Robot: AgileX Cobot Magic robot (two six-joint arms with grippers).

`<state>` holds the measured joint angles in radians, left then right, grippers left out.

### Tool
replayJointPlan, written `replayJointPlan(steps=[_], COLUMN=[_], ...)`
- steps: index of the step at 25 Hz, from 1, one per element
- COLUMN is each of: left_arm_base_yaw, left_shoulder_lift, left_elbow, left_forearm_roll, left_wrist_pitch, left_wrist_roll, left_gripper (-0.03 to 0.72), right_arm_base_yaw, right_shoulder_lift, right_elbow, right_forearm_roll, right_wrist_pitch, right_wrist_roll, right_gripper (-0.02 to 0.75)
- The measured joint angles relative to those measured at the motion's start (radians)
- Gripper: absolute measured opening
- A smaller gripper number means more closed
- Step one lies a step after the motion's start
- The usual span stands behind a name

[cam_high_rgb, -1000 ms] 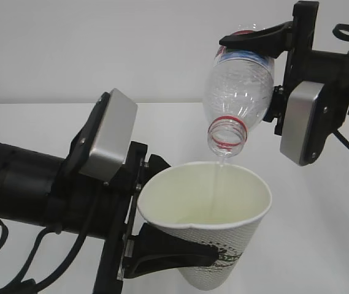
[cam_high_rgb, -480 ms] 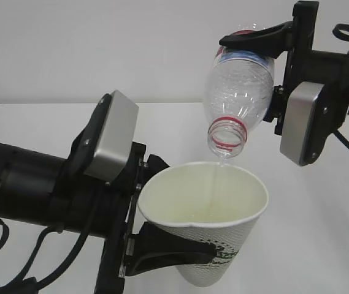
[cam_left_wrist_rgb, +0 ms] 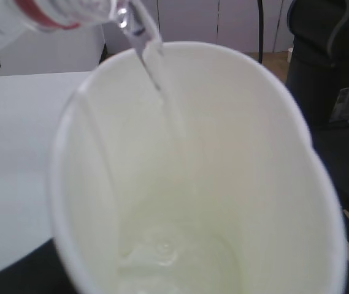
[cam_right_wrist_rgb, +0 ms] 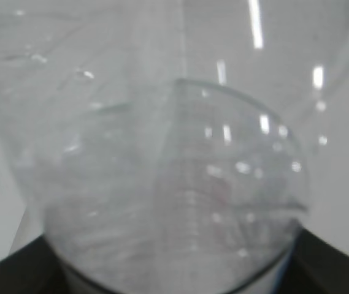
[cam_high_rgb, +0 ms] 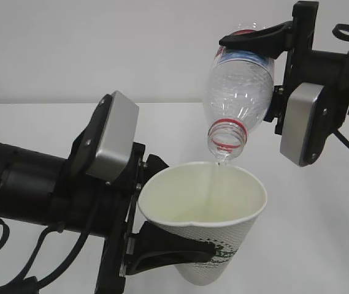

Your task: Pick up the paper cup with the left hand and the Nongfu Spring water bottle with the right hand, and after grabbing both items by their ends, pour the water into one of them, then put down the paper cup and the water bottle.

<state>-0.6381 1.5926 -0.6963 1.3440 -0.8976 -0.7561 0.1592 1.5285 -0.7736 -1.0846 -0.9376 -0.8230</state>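
White paper, dimpled on the outside, forms the paper cup (cam_high_rgb: 206, 229), which is taken here as the landmark; it is held above the tabletop (cam_high_rgb: 33, 122) by the left end effector (cam_high_rgb: 168, 254), whose black fingers (cam_high_rgb: 174, 252) are closed around the lower part of its wall; the cup is upright, perhaps a little tilted. Above the cup's rim, slightly toward the far side, the Nongfu Spring water bottle (cam_high_rgb: 238, 92) is held neck-down by the right end effector (cam_high_rgb: 257, 46), which is clamped on the bottle near its bottom end. A thin stream of the water (cam_left_wrist_rgb: 156, 67) is seen falling from the bottle's mouth into the cup; a shallow pool is already collected at the cup's bottom in the left wrist view. The bottle looks nearly empty, though this cannot be told for certain. Both pick-ups are judged as done and the pouring as under way, probably close to its end. What is left: the bottle must be turned upright again; then cup and bottle must be put down on the tabletop and released.
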Motion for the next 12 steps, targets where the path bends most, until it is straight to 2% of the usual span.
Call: replayJointPlan(steps=[12], left_arm_base_yaw=[-0.001], left_shoulder_lift=[0.000], left_elbow=[0.000], left_forearm_roll=[0.000], left_wrist_pitch=[0.001], left_wrist_roll=[0.000], left_gripper=[0.450], right_arm_base_yaw=[0.000], right_shoulder_lift=[0.000], right_elbow=[0.000], right_forearm_roll=[0.000], right_wrist_pitch=[0.000], right_wrist_roll=[0.000], right_gripper=[0.483])
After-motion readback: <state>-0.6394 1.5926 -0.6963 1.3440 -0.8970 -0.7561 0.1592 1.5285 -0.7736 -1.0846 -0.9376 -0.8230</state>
